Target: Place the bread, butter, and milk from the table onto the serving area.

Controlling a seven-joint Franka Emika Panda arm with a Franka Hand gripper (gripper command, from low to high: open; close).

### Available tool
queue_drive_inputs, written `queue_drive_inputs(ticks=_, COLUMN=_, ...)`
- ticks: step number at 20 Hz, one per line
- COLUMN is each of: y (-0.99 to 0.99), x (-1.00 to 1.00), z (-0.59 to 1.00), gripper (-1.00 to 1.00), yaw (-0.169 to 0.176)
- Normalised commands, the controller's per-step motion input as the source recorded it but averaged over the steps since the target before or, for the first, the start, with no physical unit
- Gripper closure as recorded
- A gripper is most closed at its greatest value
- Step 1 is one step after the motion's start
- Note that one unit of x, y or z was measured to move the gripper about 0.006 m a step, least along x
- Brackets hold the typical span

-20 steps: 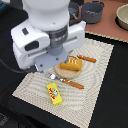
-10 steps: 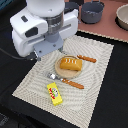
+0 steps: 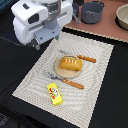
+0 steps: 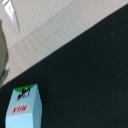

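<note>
One bread (image 3: 70,64) sits on the one plate (image 3: 59,71) at the middle of the mat (image 3: 95,82). One butter (image 3: 54,93) lies on the mat's near part. One milk (image 4: 22,107) rests off the mat on the dark counter (image 4: 90,75), seen only in the wrist view. The claw is open. Two orange-handled utensils (image 3: 75,83) flank the plate.

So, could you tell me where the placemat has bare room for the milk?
The serving area is bare along the exterior view's right edge, beyond both utensils. The middle is crowded: bread on the plate, with butter nearby.
</note>
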Motion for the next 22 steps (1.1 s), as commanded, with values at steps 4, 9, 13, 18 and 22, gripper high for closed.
queue_drive_inputs(ticks=4, y=0.58, x=-0.78, z=-0.10, gripper=-1.00, yaw=0.068)
queue_drive_inputs(ticks=9, y=0.59, x=-0.77, z=-0.15, gripper=-1.00, yaw=0.069)
queue_drive_inputs(ticks=13, y=0.58, x=-0.74, z=-0.27, gripper=-1.00, yaw=0.078)
queue_drive_inputs(ticks=18, y=0.51, x=-0.75, z=-0.38, gripper=-1.00, yaw=0.085)
queue_drive_inputs(ticks=22, y=0.34, x=-0.69, z=-0.40, gripper=-1.00, yaw=0.070)
